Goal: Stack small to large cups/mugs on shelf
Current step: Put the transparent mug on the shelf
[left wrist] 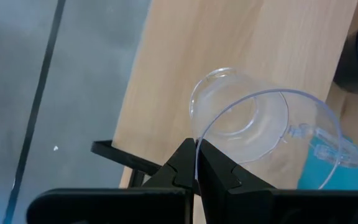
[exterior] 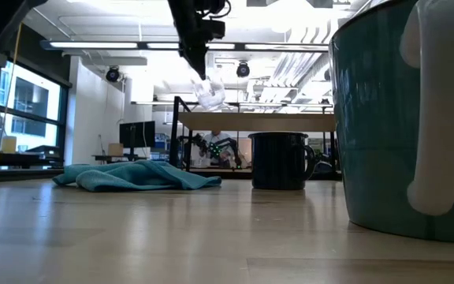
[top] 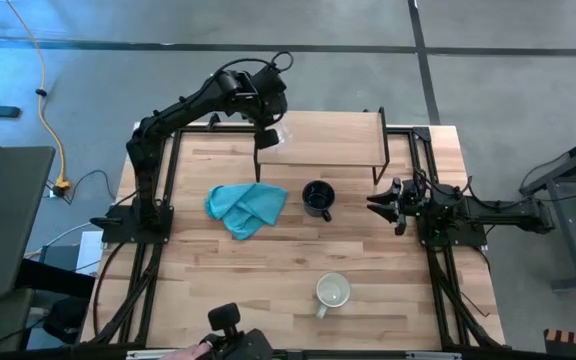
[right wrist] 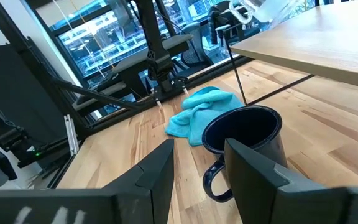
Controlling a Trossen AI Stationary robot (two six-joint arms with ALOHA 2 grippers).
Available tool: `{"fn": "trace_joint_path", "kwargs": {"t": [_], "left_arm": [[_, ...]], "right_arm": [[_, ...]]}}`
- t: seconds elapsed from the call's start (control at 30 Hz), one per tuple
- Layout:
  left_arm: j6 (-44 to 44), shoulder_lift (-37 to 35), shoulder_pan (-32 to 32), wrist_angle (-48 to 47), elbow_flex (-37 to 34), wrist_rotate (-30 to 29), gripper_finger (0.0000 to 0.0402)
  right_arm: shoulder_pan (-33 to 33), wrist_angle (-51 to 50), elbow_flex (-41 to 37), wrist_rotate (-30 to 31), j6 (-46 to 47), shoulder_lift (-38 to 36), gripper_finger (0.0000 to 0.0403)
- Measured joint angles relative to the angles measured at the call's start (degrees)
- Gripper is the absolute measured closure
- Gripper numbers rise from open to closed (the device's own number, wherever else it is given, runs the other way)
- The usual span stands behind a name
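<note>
Clear glass cup point(left wrist: 253, 124): held tilted in the air above the left end of the shelf point(top: 333, 140), its rim pinched between the fingers of the left gripper point(left wrist: 196, 167), which are pressed together on the thin glass wall. Low view shows the cup point(exterior: 210, 96) hanging clear of the shelf board point(exterior: 290, 121), not resting on it.

Left gripper point(top: 266, 132): raised over the shelf's left end, arm reaching in from the table's left side.

Black mug point(top: 317, 198): upright on the tabletop point(top: 268, 270), just in front of the shelf, near the middle of the table.

Pale mug point(top: 332, 291): upright on the tabletop near the front edge, well apart from the black mug.

Teal cloth point(top: 245, 207): crumpled on the tabletop, left of the black mug and below the shelf's left end.

Right gripper point(top: 380, 203): low at the table's right side, fingers spread, pointing toward the black mug point(right wrist: 244, 146) and holding nothing.
</note>
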Motion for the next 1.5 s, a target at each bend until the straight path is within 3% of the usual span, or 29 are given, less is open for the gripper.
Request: {"fn": "trace_joint_path", "kwargs": {"t": [1.0, 1.5], "left_arm": [[0.14, 1.13, -0.02, 0.48, 0.00, -0.19, 0.0401], [-1.39, 1.04, 0.39, -1.78, 0.00, 2.80, 0.0401]], "right_arm": [[0.00, -0.01, 0.00, 0.00, 0.16, 0.31, 0.0269], [-0.02, 0.01, 0.00, 0.00, 0.16, 0.31, 0.0269]]}}
